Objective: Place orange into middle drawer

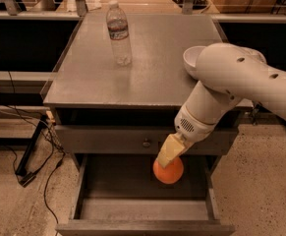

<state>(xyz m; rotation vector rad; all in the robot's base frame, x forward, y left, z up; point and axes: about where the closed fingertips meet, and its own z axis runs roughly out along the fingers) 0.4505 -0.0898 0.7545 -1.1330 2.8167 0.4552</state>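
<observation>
The orange (169,171) is a small round fruit held in my gripper (166,160), whose cream fingers are shut on its top. It hangs well above the floor of the open middle drawer (142,211), right of the drawer's centre and towards its back. The drawer is a wide shallow grey tray pulled out under a closed grey drawer front with a small round knob (146,142). My white arm (231,85) reaches down from the right across the cabinet's front edge.
On the grey cabinet top (142,53) stand a clear water bottle (118,32) at the back left and a white bowl (194,60) at the right, partly behind my arm. Black cables (32,161) lie on the floor to the left.
</observation>
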